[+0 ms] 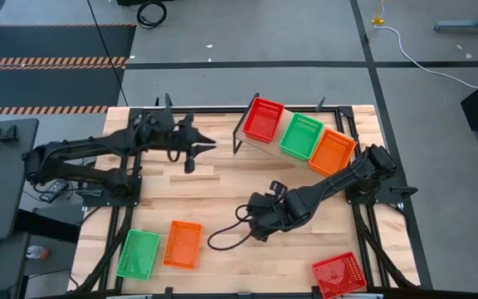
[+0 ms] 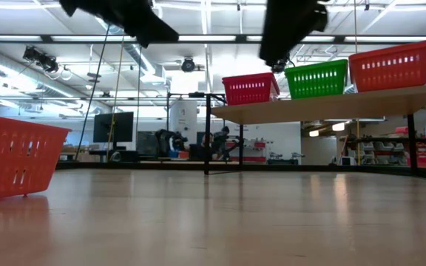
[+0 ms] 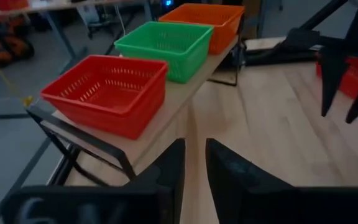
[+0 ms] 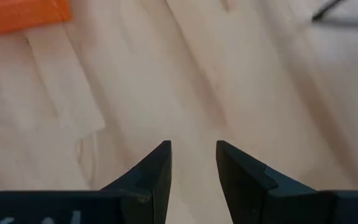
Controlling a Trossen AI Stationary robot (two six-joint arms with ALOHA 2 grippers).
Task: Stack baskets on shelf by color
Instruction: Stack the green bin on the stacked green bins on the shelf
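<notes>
Three baskets sat on the counter's point(image 1: 222, 187) near side: green basket point(image 1: 138, 253) beside orange basket point(image 1: 182, 244), red basket point(image 1: 338, 274) near the opposite corner, partly cut off at the frame edge. Right end effector point(image 1: 249, 218) hovered mid-counter, fingers apart with a moderate gap, nothing between them, orange basket ahead. Left end effector point(image 1: 207, 144) sat farther back, just beside the shelf point(image 1: 282, 152), fingers point(image 3: 166, 168) narrow, nothing held. Shelf held a red basket point(image 1: 263, 119), green basket point(image 1: 300, 135) and orange basket point(image 1: 332, 151) side by side. Risks, my read: left arm was close to the red shelf basket, so a swing could clip it or nudge the tilted shelf; mesh rims could catch when nesting.
</notes>
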